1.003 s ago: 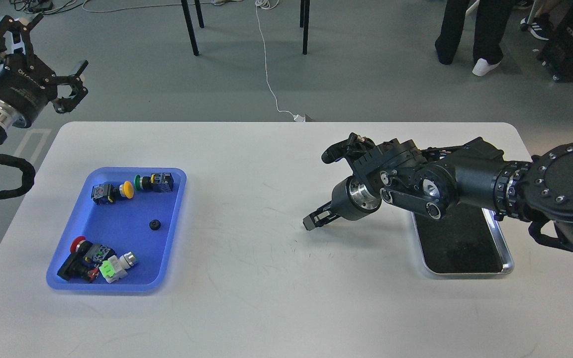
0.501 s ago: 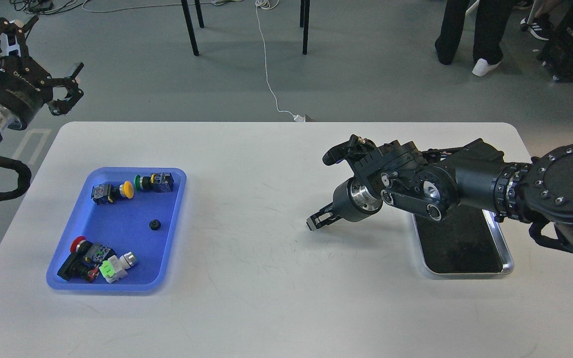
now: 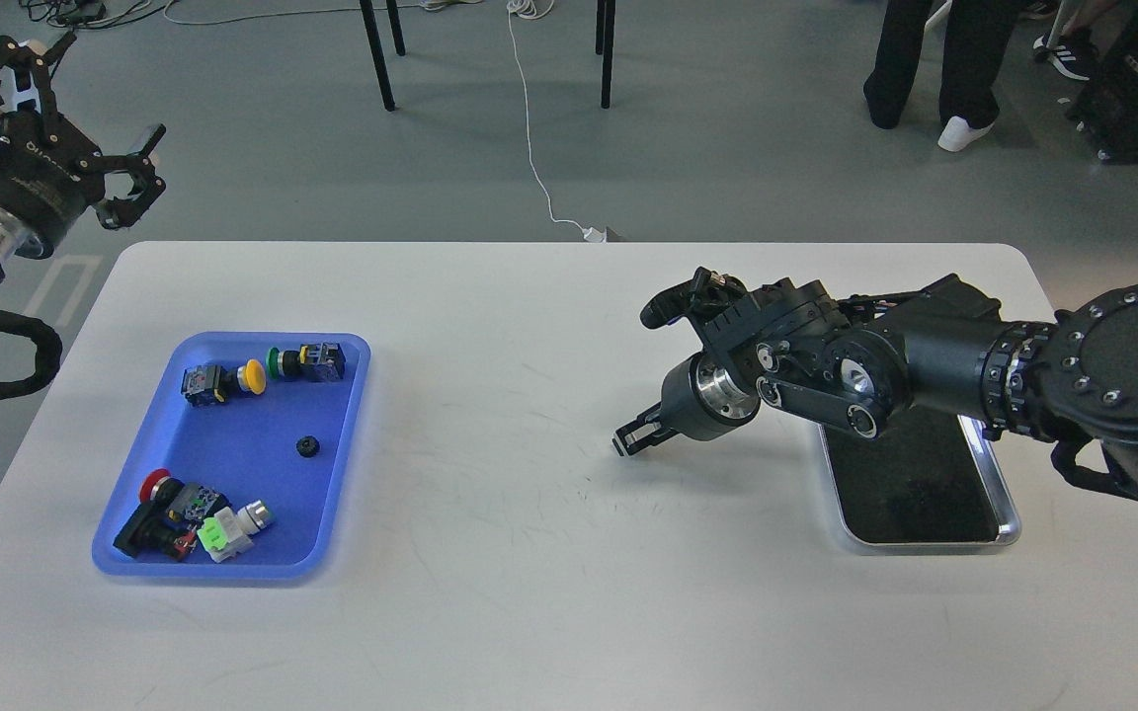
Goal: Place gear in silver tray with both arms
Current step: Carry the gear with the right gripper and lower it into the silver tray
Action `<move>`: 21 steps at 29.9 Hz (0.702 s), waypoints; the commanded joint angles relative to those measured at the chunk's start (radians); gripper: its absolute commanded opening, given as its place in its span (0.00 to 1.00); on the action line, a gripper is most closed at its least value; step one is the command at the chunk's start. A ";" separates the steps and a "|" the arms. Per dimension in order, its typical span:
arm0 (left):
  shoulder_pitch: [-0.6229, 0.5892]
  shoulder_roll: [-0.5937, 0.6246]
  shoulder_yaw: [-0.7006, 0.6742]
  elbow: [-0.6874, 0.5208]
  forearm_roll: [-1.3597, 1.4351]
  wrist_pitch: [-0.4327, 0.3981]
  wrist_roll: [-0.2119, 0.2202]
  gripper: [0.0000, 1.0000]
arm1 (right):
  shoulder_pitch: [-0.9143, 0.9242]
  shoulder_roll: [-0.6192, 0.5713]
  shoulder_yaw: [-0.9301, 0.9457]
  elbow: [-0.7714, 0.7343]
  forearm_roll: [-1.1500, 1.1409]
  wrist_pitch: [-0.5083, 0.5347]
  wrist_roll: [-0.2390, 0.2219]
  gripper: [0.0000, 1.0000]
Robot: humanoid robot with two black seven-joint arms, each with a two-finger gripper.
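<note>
The gear (image 3: 307,446), small, black and round, lies on the floor of the blue plastic tray (image 3: 332,494) on the left of the table. The silver tray (image 3: 1009,518) with its dark floor sits on the right; my right arm covers its far end. My left gripper (image 3: 80,114) is open and empty, raised off the table's far left corner, well away from the gear. My right gripper (image 3: 634,437) hangs low over the bare table middle, left of the silver tray. Its two fingers are nearly closed, with nothing between them.
The blue tray also holds several push-button switches: yellow (image 3: 251,375), green (image 3: 276,362), red (image 3: 154,486) and a green-and-white part (image 3: 223,533). Chair legs (image 3: 376,54), a white cable (image 3: 529,128) and a person's legs (image 3: 934,69) are on the floor beyond the table.
My left gripper has barely moved. My right gripper has barely moved. The gear has not moved.
</note>
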 commanded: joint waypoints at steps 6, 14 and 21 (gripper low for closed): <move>0.000 0.017 0.000 -0.001 0.000 0.000 0.000 0.97 | 0.165 -0.002 0.000 0.171 -0.007 -0.001 -0.005 0.16; -0.002 0.020 0.000 -0.006 0.002 0.002 0.002 0.97 | 0.215 -0.343 0.000 0.358 -0.205 -0.001 -0.012 0.16; -0.002 0.032 0.000 -0.011 0.002 0.003 0.002 0.97 | 0.186 -0.571 -0.004 0.443 -0.337 -0.001 -0.012 0.16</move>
